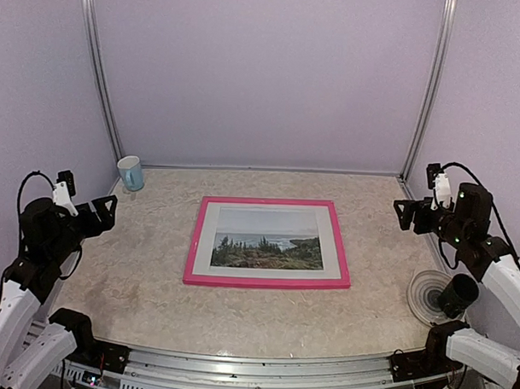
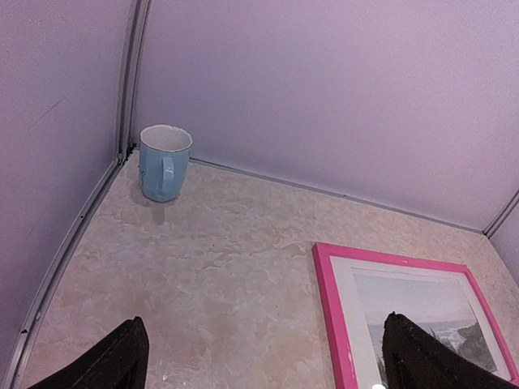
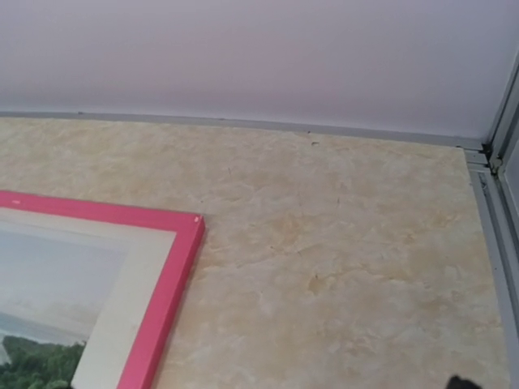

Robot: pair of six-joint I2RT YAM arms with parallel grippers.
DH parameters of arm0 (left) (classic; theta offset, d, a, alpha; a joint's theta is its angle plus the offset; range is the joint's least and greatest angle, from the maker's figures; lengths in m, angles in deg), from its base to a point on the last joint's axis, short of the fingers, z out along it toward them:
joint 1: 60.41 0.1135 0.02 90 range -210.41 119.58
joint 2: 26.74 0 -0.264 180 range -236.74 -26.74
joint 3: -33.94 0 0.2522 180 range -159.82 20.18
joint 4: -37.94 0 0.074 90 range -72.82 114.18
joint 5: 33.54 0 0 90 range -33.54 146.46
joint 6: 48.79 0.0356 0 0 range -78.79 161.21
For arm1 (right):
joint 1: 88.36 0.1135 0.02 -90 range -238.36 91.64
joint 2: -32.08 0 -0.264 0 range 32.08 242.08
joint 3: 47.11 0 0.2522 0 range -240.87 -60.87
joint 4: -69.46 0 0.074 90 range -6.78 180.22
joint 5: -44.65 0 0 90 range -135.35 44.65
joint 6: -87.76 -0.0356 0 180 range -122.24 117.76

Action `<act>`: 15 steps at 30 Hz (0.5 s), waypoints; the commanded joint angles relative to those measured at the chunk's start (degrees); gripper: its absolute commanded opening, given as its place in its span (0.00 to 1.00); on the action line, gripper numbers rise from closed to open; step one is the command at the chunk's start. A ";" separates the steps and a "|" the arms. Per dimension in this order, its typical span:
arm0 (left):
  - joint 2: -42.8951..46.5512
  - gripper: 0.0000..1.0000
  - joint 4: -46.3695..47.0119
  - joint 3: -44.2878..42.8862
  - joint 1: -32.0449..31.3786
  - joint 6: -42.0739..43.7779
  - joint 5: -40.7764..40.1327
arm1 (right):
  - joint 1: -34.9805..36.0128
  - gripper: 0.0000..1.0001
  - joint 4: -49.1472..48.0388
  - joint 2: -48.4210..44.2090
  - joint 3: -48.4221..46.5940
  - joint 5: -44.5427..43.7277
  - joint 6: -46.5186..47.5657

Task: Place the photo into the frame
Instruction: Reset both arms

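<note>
Hanging wide open and empty, left gripper (image 1: 105, 215) and right gripper (image 1: 403, 215) are idling; photo (image 1: 267, 239) is looking thin and floppy, so I'm guessing edge pinch, frame (image 1: 265, 282) being stiffer.

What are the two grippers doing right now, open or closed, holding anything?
Left gripper: open, holding nothing.
Right gripper: open, holding nothing.

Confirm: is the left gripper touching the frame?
Apart. The top external view shows the open left gripper off to the side, with bare table between it and the frame.
</note>
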 commanded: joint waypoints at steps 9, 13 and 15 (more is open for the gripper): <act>0.27 0.99 0.77 0.45 0.45 0.78 2.08 | -0.79 0.99 4.27 -7.35 -1.21 -8.80 -4.10; 0.34 0.99 0.50 0.20 0.45 1.13 1.35 | -0.79 0.99 5.36 -9.14 -1.00 -13.86 -5.09; 0.22 0.99 0.51 0.32 0.47 1.15 1.55 | -0.79 0.99 5.46 -9.52 -1.30 -10.89 -3.41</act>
